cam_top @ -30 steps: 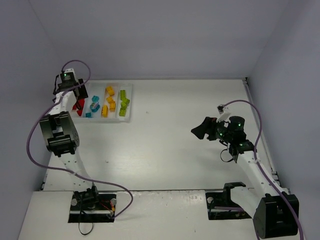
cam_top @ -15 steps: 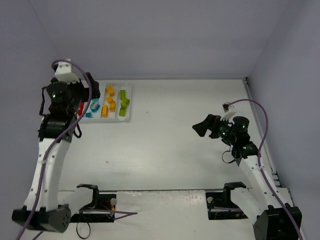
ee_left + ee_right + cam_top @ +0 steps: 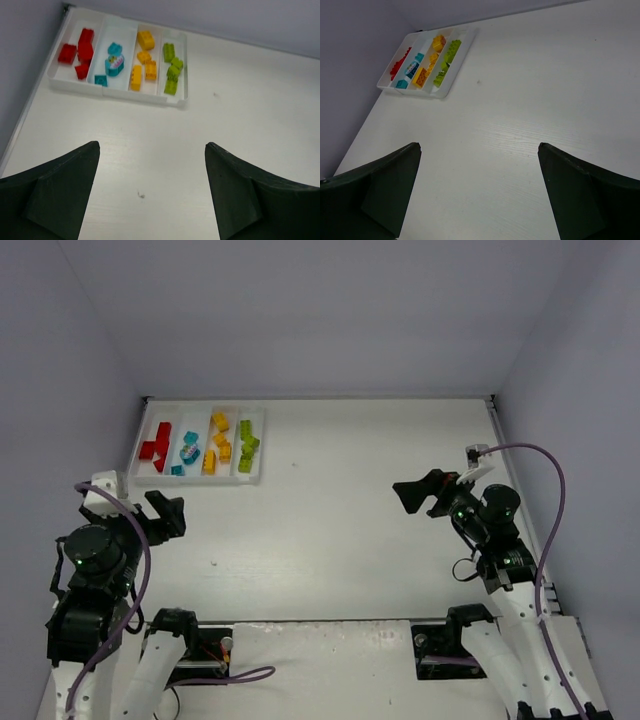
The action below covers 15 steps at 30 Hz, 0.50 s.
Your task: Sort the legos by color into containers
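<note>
The white tray (image 3: pixel 256 445) sits at the far left of the table. Its four compartments hold red legos (image 3: pixel 155 445), cyan-blue legos (image 3: pixel 188 450), yellow legos (image 3: pixel 216 443) and lime green legos (image 3: pixel 246 445), one colour each. The tray also shows in the left wrist view (image 3: pixel 175 100) and the right wrist view (image 3: pixel 445 87). My left gripper (image 3: pixel 165 517) is open and empty, well in front of the tray, raised above the table. My right gripper (image 3: pixel 420 493) is open and empty at the right side, raised, far from the tray.
Grey walls close the table at the back and both sides. A small dark speck (image 3: pixel 141 194) marks the tabletop below the left gripper. The arm bases (image 3: pixel 190 640) stand at the near edge.
My left arm has pulled back from over the tray's red compartment to the near left, empty. My right arm has drifted slightly right and stayed open.
</note>
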Motion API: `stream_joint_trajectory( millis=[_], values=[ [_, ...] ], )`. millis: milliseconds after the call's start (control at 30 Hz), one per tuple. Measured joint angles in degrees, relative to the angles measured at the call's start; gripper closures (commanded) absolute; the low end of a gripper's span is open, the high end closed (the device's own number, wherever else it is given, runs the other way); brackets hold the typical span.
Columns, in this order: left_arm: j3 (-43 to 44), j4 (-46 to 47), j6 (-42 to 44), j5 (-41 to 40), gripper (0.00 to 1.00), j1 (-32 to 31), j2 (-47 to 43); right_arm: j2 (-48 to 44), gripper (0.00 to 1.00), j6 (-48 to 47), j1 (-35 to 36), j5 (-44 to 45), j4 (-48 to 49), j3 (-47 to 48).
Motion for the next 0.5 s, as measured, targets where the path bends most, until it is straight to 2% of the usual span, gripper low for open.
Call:
stream_joint_trajectory(
  millis=[300,500],
  values=[
    [-14.34,0.09,-1.79,0.96,0.21,-0.04,-2.49,-5.33,0.0,-1.07,0.04,2.56,-2.47,-0.96],
    [-16.06,1.44,-2.27,-0.31,0.21,-0.04,-5.16,-5.42,0.0,-1.07,0.04,5.18,-3.58,-1.25]
  ],
)
